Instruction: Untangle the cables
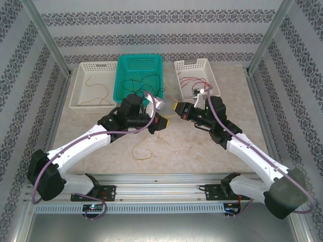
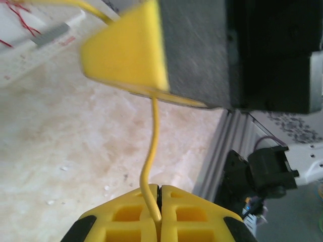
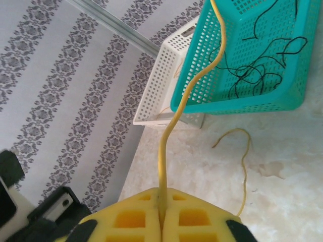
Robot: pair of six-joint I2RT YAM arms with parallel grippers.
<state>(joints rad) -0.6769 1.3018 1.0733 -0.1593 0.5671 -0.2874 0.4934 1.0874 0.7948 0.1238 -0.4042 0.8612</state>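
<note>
Centrally over the table point(image 1: 202, 146), the two grippers meet tip to tip just in front of the teal basket point(image 1: 140, 60). The left gripper point(image 2: 159, 204) has its yellow fingers pressed together, pinching a yellow cable point(image 2: 153, 131) in the seam between them; from there the cable rises in a slight bend to the underside of the right gripper's finger point(image 2: 126, 50), which hangs close above. The right gripper point(image 3: 162, 204) also has its fingers closed flat on a yellow cable; in its wrist view that cable climbs from the seam, curves past the basket's near wall and leaves the top of the picture.

A loose yellow strand point(image 1: 143, 149) lies in a loop on the bare table, nearer the arm bases than the grippers; I cannot tell whether it belongs to the pinched cable. Black cables point(image 3: 252, 70) lie tangled inside the teal basket. Red cables point(image 1: 189, 80) lie in the right white basket point(image 1: 214, 83), which stands just right of the teal one. Thin yellow wires point(image 1: 98, 91) lie in the left white basket point(image 1: 75, 88), which touches the teal basket's left side.
</note>
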